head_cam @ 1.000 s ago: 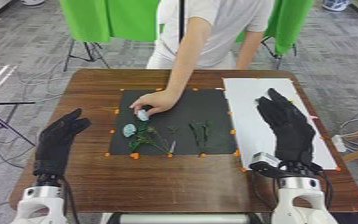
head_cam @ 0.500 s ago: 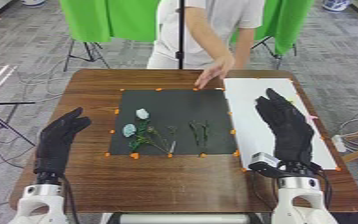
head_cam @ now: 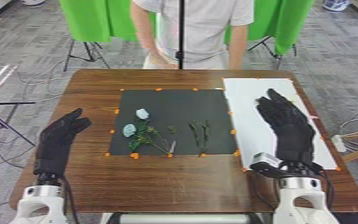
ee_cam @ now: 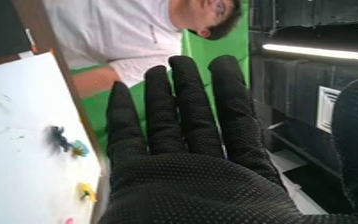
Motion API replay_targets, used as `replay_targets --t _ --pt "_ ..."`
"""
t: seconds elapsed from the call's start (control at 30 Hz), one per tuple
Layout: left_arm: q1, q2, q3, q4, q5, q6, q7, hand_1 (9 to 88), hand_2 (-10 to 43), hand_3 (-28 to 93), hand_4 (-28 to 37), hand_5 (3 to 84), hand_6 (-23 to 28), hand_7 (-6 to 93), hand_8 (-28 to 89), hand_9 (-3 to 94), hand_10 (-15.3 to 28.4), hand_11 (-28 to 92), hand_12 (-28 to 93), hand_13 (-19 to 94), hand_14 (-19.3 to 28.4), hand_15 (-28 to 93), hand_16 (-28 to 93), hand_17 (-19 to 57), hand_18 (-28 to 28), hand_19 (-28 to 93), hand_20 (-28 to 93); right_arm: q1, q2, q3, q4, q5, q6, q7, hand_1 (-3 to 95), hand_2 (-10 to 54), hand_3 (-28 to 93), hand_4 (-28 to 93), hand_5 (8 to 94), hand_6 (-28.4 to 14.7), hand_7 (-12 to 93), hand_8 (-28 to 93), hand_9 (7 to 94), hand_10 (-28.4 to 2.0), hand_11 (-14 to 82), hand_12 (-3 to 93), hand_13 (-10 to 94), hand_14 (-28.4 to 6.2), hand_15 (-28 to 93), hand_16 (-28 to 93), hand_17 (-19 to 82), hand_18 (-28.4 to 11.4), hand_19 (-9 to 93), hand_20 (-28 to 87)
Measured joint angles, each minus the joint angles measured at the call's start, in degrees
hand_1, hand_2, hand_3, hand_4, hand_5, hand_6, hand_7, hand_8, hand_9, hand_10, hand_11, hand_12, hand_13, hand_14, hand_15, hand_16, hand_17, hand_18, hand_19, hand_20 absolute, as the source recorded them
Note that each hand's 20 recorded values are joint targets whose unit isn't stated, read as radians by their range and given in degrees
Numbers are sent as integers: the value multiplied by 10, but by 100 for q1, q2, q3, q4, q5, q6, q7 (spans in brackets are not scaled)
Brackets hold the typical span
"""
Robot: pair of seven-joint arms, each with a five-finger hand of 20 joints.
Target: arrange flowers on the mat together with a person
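Over there on the brown table (head_cam: 175, 182), the dark mat (head_cam: 184, 104) lies left of the white sheet (head_cam: 247, 107). The right hand (head_cam: 290, 130) is over the sheet, fingers straight with narrow gaps, thumb held wide, gripping nothing; the left hand (head_cam: 56, 137), near the table's left side, looks loosely open and holds nothing either. On the mat, leafy stems run down from the white flower (head_cam: 142, 114) and the pale blue flower (head_cam: 129, 130), with dark green stems (head_cam: 194, 134) to their right. The blue flower (ee_cam: 79, 148) and the smaller yellow flower (ee_cam: 87, 191) sit on the sheet. I'd guess one of those comes next. Best to lower slowly, pinch the stem rather than the petals, lift clear before crossing, and lay it down gently without brushing the arranged ones.
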Motion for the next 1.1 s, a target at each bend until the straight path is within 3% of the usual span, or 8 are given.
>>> replay_targets --t 0.17,0.3,0.47,0.57,0.7,0.77,0.9,1.1 --pt "-9 -9 13 -6 0 0 -10 249 -20 680 -201 489 43 132 -51 482 143 203 167 371 185 173 41 51 116 23 166 46 83 255 -11 -427 164 -22 185 -56 791 -176 460 -15 138 -94 473 -139 61 143 382 -104 143 120 213 -136 181 347" --pt "-18 -10 39 -6 0 0 -11 249 -20 680 -202 489 44 131 -51 482 142 203 168 372 184 173 41 51 116 23 166 268 464 556 60 -1585 709 41 243 -92 776 -174 440 -11 144 -93 432 -137 52 163 409 -109 145 160 193 -154 285 349" --pt "-18 -5 76 -6 1 3 -19 250 -20 679 -203 489 43 132 -51 481 142 203 168 372 184 173 40 51 116 23 166 875 1355 776 236 -3158 1184 1482 316 -95 777 -200 435 -16 144 -88 418 -129 62 180 457 -113 157 202 200 -149 374 368" --pt "-18 6 99 -9 1 6 -25 251 -19 678 -203 489 44 132 -51 481 141 204 168 371 185 173 41 51 116 23 166 1363 1953 768 482 -3836 669 2595 345 -95 796 -223 434 -19 143 -87 407 -148 64 190 467 -118 156 250 200 -148 392 357" --pt "-30 48 151 -10 1 7 -31 252 -17 676 -204 490 44 131 -51 480 140 204 168 370 183 172 41 50 116 24 167 1986 2690 550 1022 -4899 -718 3284 364 -95 809 -233 430 -10 156 -87 408 -153 88 208 491 -114 190 292 203 -147 394 345" --pt "-44 75 187 -13 1 30 -34 252 -16 677 -203 490 44 131 -51 479 140 204 168 370 183 173 41 50 116 24 166 2203 3027 335 1293 -5491 -1123 3332 361 -95 812 -236 431 -7 160 -90 421 -155 100 214 508 -118 223 301 209 -149 393 342" --pt "-55 108 223 -38 3 48 -33 253 -15 675 -203 489 44 130 -50 478 139 204 167 370 183 173 41 50 116 24 166 2425 3545 -31 1681 -6575 -1331 3300 353 -95 806 -239 441 3 166 -94 468 -153 130 221 549 -120 310 296 226 -154 405 344" --pt "-2 103 212 -130 3 116 -26 252 -15 675 -202 490 45 130 -50 478 140 204 167 370 183 174 41 49 117 26 165 2718 3826 -185 1980 -7973 -2171 3201 342 -95 795 -241 446 4 164 -93 501 -147 165 232 574 -120 348 288 230 -161 413 345"
